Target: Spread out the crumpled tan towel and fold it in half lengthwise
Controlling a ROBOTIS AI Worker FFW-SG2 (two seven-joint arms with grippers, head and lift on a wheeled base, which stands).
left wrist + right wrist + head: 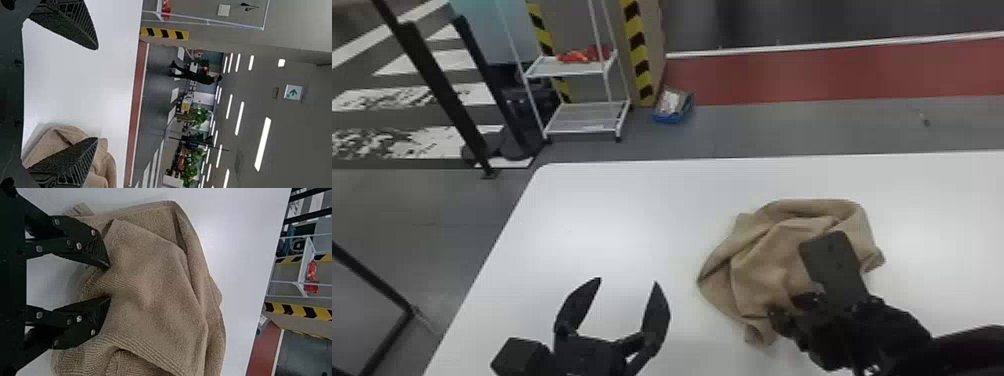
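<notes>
Towel point(762, 250) bunched on tbl point(612, 210) — well apart from L edge point(487, 270).

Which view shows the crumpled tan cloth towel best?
Right wrist view: towel close up, folds and ribbing clear, one side cropped. Head view: mostly whole, partly behind right hand. Left wrist view: a portion, partly behind left hand finger.

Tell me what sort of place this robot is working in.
Probably a large indoor workshop or test hall: rows of ceiling lights overhead, yellow-and-black hazard tape, and a white shelf rack standing beyond the table.
</notes>
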